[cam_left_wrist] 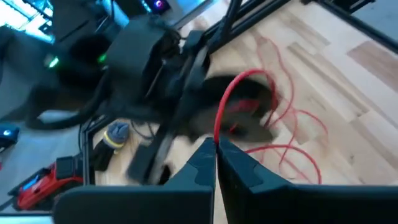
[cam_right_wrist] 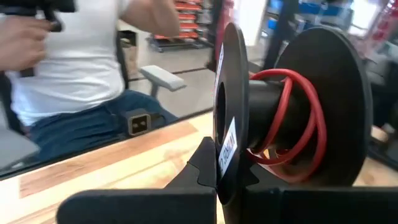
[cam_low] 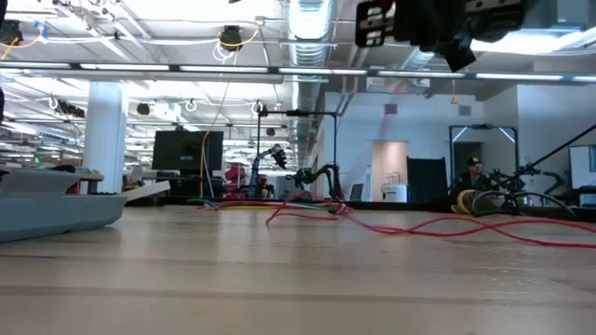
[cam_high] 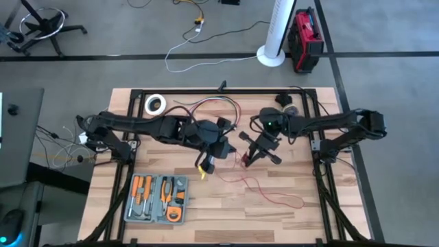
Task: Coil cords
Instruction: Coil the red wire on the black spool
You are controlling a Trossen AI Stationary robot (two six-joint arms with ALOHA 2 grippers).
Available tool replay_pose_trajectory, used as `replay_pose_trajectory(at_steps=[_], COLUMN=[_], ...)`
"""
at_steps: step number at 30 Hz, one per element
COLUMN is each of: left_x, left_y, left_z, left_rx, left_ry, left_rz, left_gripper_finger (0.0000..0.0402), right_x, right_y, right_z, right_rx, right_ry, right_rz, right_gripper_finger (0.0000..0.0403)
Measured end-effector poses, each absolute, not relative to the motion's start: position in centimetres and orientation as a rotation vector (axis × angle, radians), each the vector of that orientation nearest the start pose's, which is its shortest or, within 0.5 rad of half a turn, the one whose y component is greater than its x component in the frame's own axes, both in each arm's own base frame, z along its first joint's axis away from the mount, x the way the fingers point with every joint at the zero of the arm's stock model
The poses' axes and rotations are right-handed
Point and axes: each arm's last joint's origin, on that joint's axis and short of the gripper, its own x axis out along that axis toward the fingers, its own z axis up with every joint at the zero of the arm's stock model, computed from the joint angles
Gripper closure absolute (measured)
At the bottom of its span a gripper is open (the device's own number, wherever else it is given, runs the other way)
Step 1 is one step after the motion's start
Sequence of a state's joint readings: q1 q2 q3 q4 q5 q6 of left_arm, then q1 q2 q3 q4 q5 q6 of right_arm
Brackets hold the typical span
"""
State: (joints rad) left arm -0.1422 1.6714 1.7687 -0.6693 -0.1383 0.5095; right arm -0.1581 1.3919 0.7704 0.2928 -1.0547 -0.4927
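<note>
A small white label (cam_right_wrist: 228,151) is seen on the black plastic spool's flange (cam_right_wrist: 231,106); its print can be read only in part.

We see a gray tool tray (cam_high: 157,200) with orange-handled tools (cam_high: 140,189) at the near left of the wooden table (cam_high: 288,219). A roll of white tape (cam_high: 156,103) lies at the far left.

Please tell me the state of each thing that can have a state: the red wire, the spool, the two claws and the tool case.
Red wire: partly wound on the spool, the rest loose on the table.
Spool: held by one flange, a few turns on its core.
Left claw: shut on the red wire.
Right claw: shut on the spool's flange.
Tool case: open, orange-handled tools inside.
</note>
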Motion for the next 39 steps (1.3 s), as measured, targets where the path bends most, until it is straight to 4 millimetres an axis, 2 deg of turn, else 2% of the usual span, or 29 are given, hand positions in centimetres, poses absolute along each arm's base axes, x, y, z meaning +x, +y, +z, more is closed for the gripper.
replay_pose_trajectory(at_steps=[6,9,13,18,21,30,39], left_x=[36.6,37.4,38.7,40.7,41.4,41.3,41.0], left_y=[-3.4,-3.0,-2.9,-2.9,-3.0,-3.4,-4.7], left_z=[40.0,39.9,38.9,36.3,35.9,35.6,35.4], left_rx=[0.572,0.554,0.577,0.586,0.584,0.6,0.733], left_ry=[0.528,0.478,0.48,0.538,0.519,0.54,0.539], left_rz=[-0.132,-0.161,-0.174,-0.16,-0.149,-0.179,-0.27], left_gripper_finger=[0.0401,0.0401,0.0401,0.0401,0.0401,0.0401,0.0401], right_x=[28.1,28.1,28.2,28.2,28.1,28.0,28.0], right_y=[-0.5,-0.2,0.0,-0.1,-0.1,-0.4,-1.1], right_z=[25.2,25.3,25.2,25.1,25.0,24.6,24.7], right_rx=[-0.294,-0.299,-0.302,-0.297,-0.298,-0.282,-0.285], right_ry=[0.012,0.007,0.002,0.01,0.017,0.055,0.055], right_rz=[0.981,0.992,0.995,0.995,0.993,0.982,0.956], right_gripper_finger=[0.0403,0.0403,0.0403,0.0403,0.0403,0.0403,0.0403])
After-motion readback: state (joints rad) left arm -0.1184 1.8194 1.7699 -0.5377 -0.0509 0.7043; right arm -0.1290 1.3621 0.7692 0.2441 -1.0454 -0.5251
